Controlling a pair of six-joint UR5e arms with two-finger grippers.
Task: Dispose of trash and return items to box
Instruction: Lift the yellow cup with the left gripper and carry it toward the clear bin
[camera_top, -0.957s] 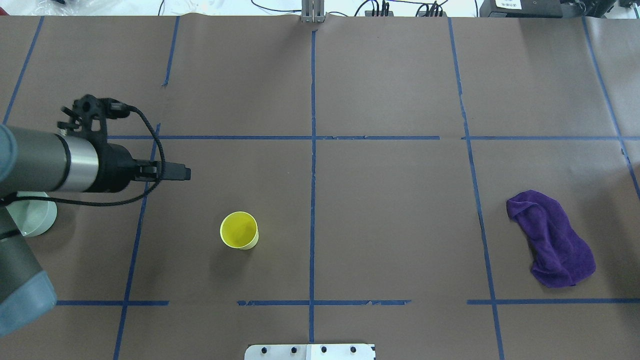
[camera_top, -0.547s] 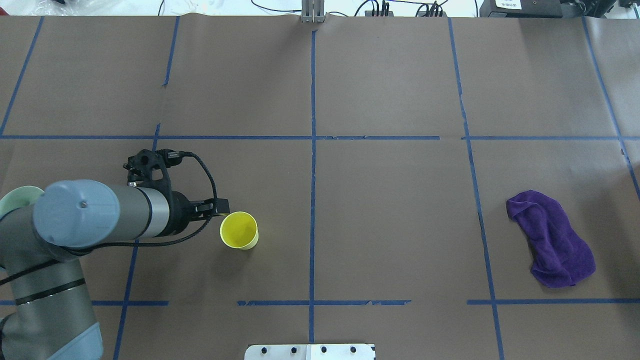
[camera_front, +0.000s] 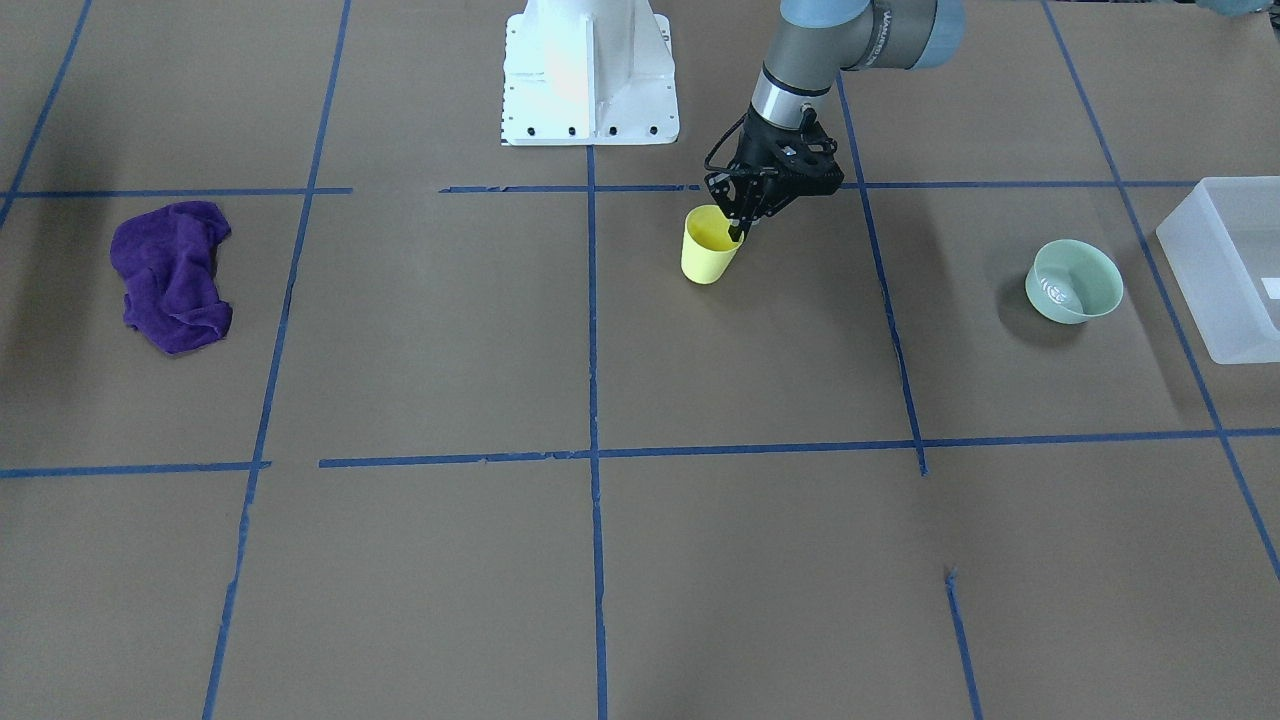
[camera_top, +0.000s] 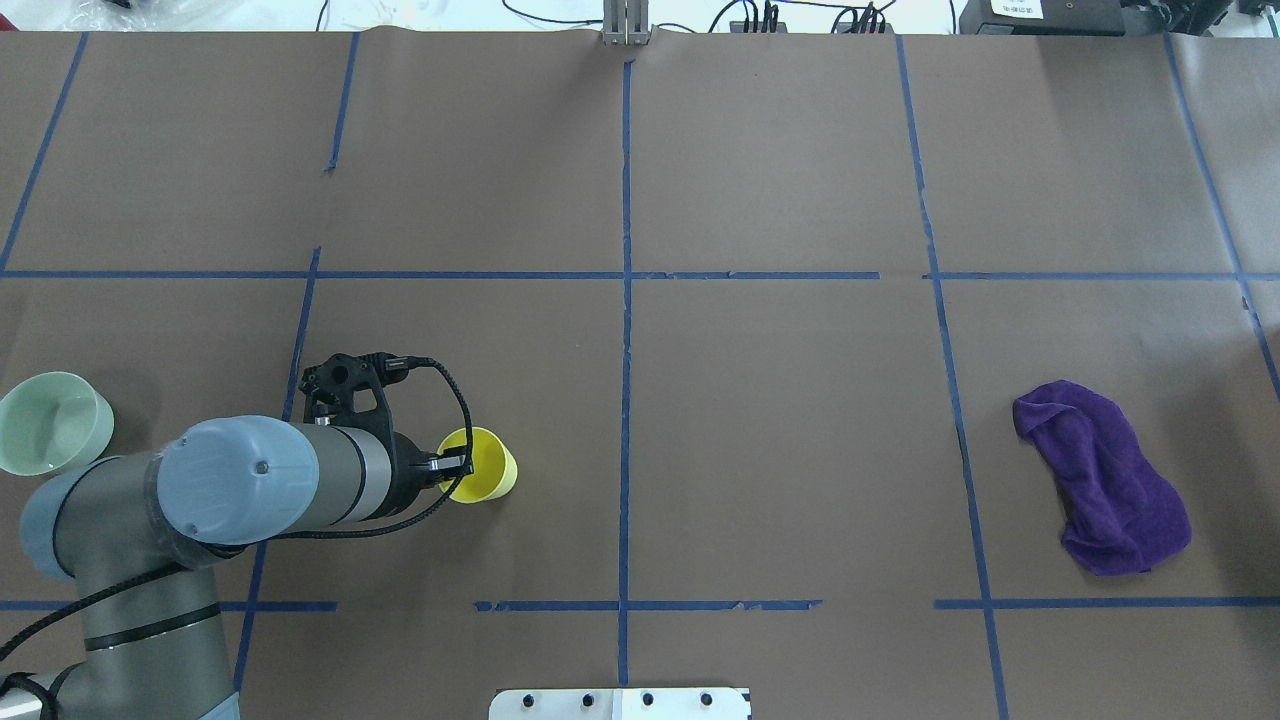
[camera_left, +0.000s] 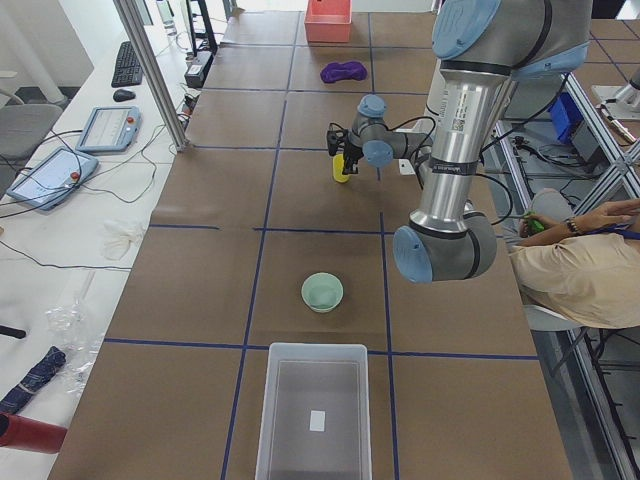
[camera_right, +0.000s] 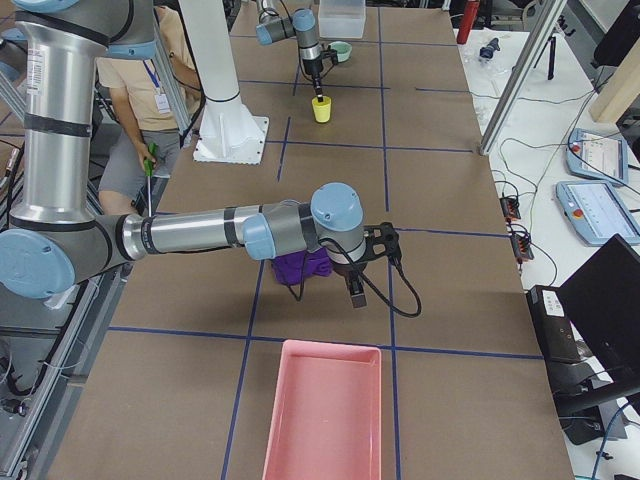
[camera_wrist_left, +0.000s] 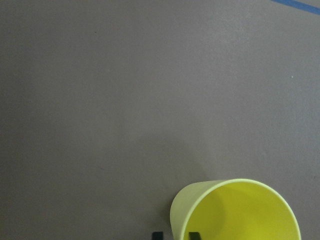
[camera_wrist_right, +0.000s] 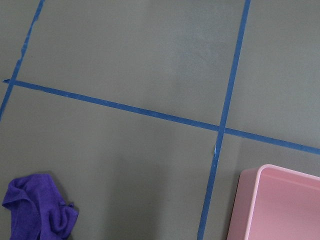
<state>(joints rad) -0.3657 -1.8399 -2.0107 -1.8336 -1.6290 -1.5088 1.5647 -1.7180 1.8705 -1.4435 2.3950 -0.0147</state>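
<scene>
One yellow cup (camera_top: 490, 476) upright, long axis vertical, mouth up. Left gripper (camera_front: 737, 236) jaws nearly closed, straddling its rim. One bowl (camera_front: 1073, 282), two boxes (camera_front: 1215, 250). Right gripper (camera_right: 356, 297): jaw state cannot be told.

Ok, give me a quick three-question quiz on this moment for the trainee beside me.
1. True or false: the small yellow plastic cup lies on its side.
2. The left gripper has its fingers: A) both inside the cup; B) straddling its rim, one inside and one outside; C) well clear of the cup.
3. Fill in: the round mint-green bowl sits between the cup and the frosted translucent white plastic ___.
Key: 1 false, it stands upright. 2 B. 3 bin.
</scene>
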